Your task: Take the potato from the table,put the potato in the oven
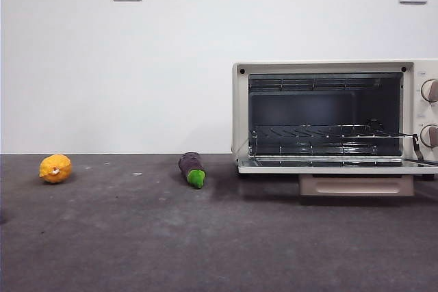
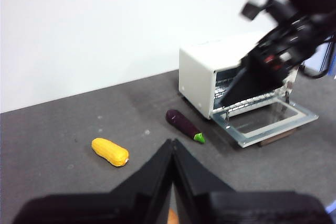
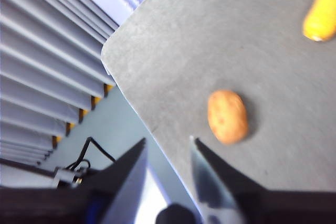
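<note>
The potato [image 3: 227, 116], a smooth orange-brown lump, lies on the grey table [image 3: 220, 35] near its rounded corner; only the right wrist view shows it whole. My right gripper [image 3: 168, 140] hovers open above the table's edge. The potato sits a little beyond one fingertip, not between the jaws. The cream oven [image 1: 335, 117] stands at the right with its door [image 1: 328, 165] folded down flat and its rack bare. My left gripper [image 2: 172, 142] is shut and high over the table, far from the oven [image 2: 202, 77]. The right arm [image 2: 286, 35] appears blurred in the left wrist view.
A yellow lumpy fruit [image 1: 55, 168] lies at the left and a purple eggplant [image 1: 193, 169] with a green tip lies just left of the oven door. Off the table's corner are a drop and a radiator-like wall [image 3: 47, 51].
</note>
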